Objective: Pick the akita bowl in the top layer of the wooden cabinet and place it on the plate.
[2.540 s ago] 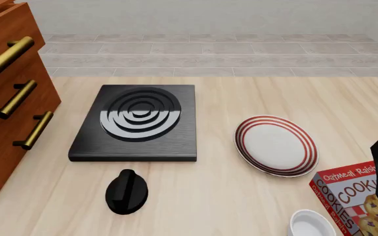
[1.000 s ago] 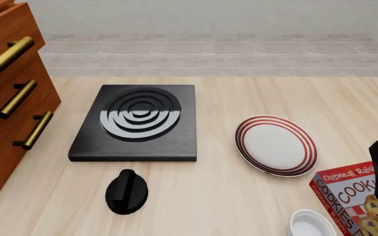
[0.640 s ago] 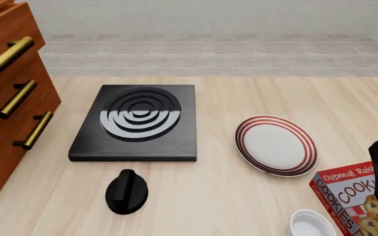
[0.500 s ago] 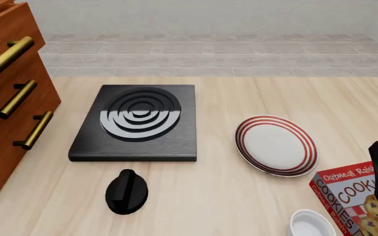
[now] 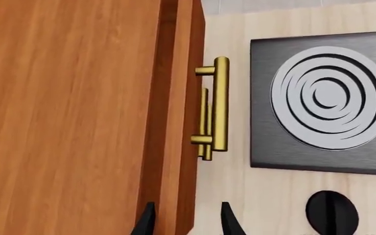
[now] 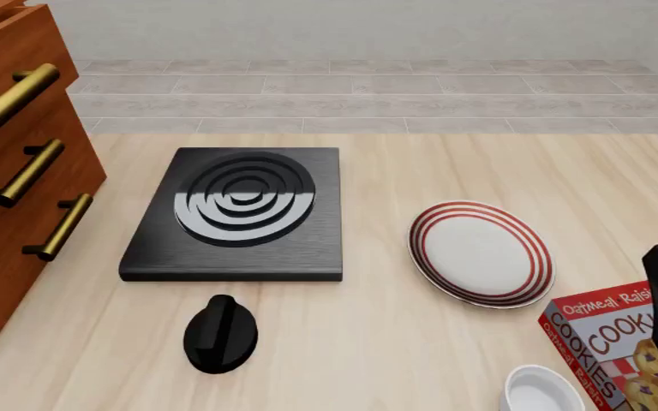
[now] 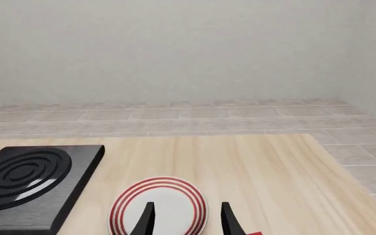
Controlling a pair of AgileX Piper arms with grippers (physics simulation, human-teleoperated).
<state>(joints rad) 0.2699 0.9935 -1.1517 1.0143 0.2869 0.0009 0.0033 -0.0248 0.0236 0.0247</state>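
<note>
Almost nothing has changed in the last moments, so the task has barely begun. With the stove burner as landmark: to its left stands the wooden cabinet, drawers shut, handles' long axes running across the front; the akita bowl is unseen, presumably inside. The left gripper hovers above, fingers apart. To the burner's right lies the plate; the right gripper is likewise spread.

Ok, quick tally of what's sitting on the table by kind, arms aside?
Cabinet: 1
Stove plate: 1
Black knob: 1
Plate: 1
White bowl: 1
Cookie box: 1
Total: 6
</note>
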